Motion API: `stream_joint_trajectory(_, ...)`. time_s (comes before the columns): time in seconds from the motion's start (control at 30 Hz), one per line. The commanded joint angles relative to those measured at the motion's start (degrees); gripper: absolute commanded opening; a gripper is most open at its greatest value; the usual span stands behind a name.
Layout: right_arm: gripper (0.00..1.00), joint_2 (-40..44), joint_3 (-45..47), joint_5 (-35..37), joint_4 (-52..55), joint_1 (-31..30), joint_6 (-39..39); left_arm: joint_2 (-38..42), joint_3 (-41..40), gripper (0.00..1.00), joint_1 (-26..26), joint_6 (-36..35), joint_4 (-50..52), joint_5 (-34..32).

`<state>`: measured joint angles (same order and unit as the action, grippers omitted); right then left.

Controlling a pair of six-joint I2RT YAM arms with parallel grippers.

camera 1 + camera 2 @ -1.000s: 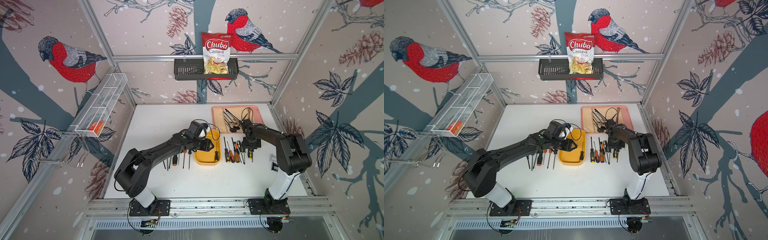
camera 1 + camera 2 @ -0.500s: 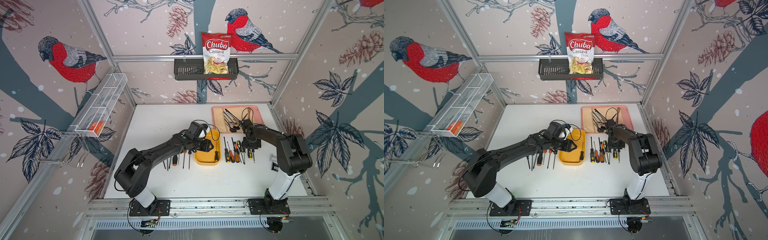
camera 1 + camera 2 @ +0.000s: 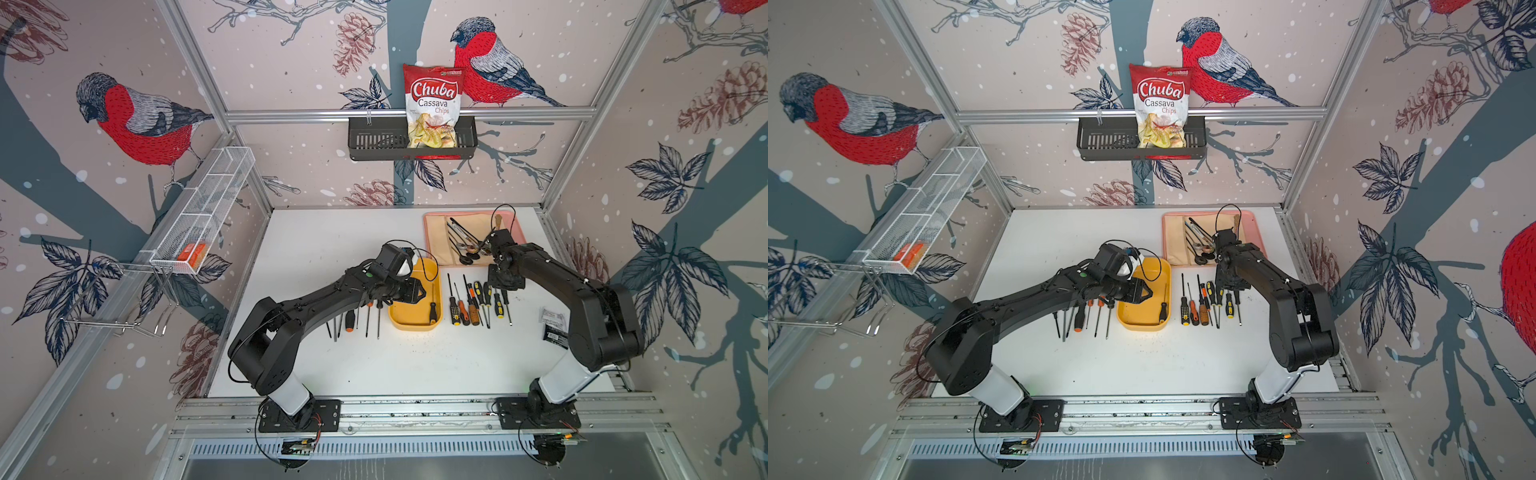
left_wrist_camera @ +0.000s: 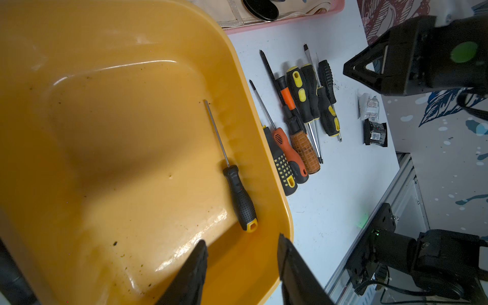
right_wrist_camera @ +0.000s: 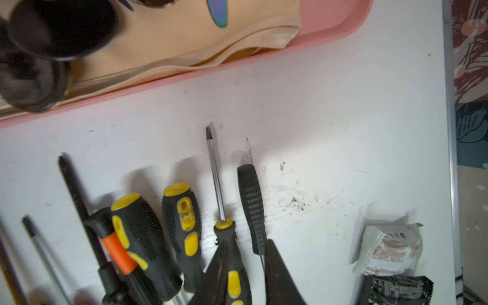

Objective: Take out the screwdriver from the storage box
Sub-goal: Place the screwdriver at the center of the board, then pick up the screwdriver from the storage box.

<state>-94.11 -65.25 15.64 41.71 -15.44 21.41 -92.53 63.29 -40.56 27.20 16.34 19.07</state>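
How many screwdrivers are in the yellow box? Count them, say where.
1. The screwdriver lies flat in the storage box, along its wall on the robot's right. The left gripper covers part of the box in both top views, so another could be hidden.

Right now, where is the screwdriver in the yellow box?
In both top views the screwdriver lies flat inside the storage box, along its right wall, handle toward the robot, just right of the left gripper.

Robotics lab test cell: aluminium-profile frame (image 3: 409,113) carries bird-printed wall panels (image 3: 137,120) around a white worktop (image 3: 374,365); left arm (image 3: 324,297) and right arm (image 3: 557,274) are bolted to a rail (image 3: 415,409) at its near edge.
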Motion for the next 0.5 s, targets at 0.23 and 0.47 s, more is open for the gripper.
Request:
stream_joint_trajectory(0.23,0.29,13.0,5.1,-23.9,-7.3,-0.3,0.3,-3.3,4.4,0.44,-1.6,4.8,7.0,-7.3)
stream_joint_trajectory(0.47,0.31,20.9,10.4,-38.2,-12.2,-0.3,0.5,-7.6,9.2,0.44,-4.2,7.6,12.6,-11.5)
